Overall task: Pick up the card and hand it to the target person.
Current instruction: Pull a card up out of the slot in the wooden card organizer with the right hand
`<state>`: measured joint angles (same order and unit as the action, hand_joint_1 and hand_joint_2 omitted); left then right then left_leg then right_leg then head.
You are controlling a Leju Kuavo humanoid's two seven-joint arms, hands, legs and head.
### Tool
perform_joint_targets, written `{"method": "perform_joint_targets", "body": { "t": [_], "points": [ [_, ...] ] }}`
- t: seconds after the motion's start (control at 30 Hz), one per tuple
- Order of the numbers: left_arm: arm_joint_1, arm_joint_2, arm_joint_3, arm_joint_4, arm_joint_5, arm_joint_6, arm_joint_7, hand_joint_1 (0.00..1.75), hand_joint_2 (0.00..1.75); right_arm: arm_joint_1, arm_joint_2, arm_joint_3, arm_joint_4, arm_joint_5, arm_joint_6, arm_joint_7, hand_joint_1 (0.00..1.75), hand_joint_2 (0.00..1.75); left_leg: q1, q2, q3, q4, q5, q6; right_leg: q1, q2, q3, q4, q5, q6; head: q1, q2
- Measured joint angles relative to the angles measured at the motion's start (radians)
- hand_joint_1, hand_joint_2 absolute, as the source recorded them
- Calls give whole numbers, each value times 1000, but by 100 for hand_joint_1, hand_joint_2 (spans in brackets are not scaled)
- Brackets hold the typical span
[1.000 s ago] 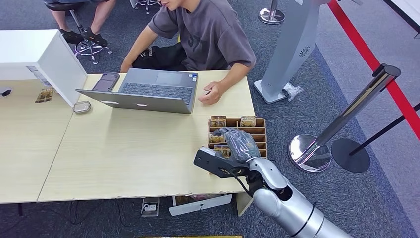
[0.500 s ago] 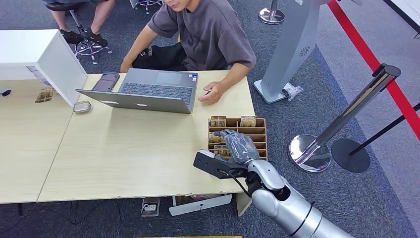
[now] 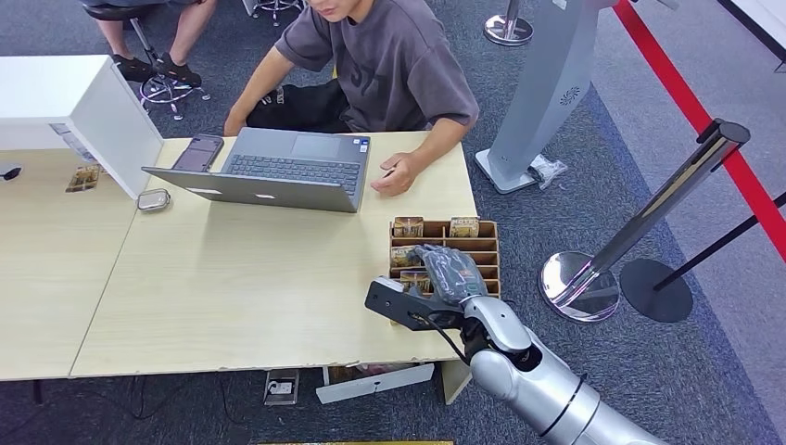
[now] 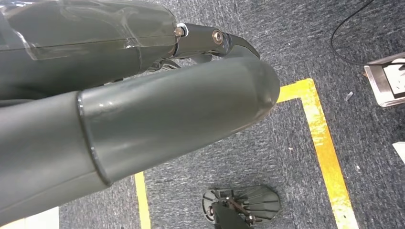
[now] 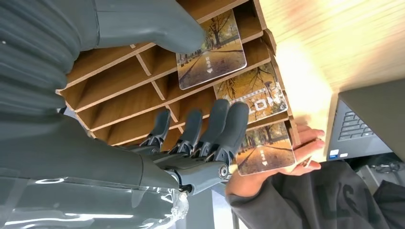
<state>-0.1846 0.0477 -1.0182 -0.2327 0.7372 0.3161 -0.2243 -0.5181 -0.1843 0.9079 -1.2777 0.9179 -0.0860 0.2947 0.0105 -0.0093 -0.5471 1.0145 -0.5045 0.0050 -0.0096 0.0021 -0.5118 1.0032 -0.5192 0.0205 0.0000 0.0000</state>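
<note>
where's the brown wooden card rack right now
Head view: the brown wooden card rack sits at the table's right edge, under the right hand, near the open grey laptop.

The right hand (image 3: 445, 273) covered the middle slots of the wooden card rack (image 3: 486, 243) in the head view, so their contents could not be read there. In the right wrist view the thumb tip overlapped the upper edge of one card (image 5: 211, 52); whether it pressed on that card could not be determined. The fingers (image 5: 224, 126) masked parts of the cards (image 5: 255, 98) behind them. The seated person (image 3: 389, 65) was cut off at the top edge. The left hand (image 4: 143, 109) appeared too close to the lens for its finger posture to be judged. Large print on the cards was partly readable in the right wrist view.
</note>
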Motion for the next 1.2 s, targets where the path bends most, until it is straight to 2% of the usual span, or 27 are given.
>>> {"method": "perform_joint_targets", "body": {
  "t": [0.67, 1.2],
  "points": [
    [-2, 9, -3, 0, -21, 4, 6, 0, 0, 9, 5, 2, -6, -3, 4, 9, 88, 175, 0, 0, 0, 0, 0, 0, 0, 0, -1, 0, 0, 0, 0, 0],
    [2, 6, -5, 3, -30, -3, 7, 0, 0, 10, 6, -1, -3, -6, -2, 3, 115, 175, 0, 1, 0, 0, 1, 0, 0, 0, -1, 0, 1, 0, 0, 0]
  ]
}}
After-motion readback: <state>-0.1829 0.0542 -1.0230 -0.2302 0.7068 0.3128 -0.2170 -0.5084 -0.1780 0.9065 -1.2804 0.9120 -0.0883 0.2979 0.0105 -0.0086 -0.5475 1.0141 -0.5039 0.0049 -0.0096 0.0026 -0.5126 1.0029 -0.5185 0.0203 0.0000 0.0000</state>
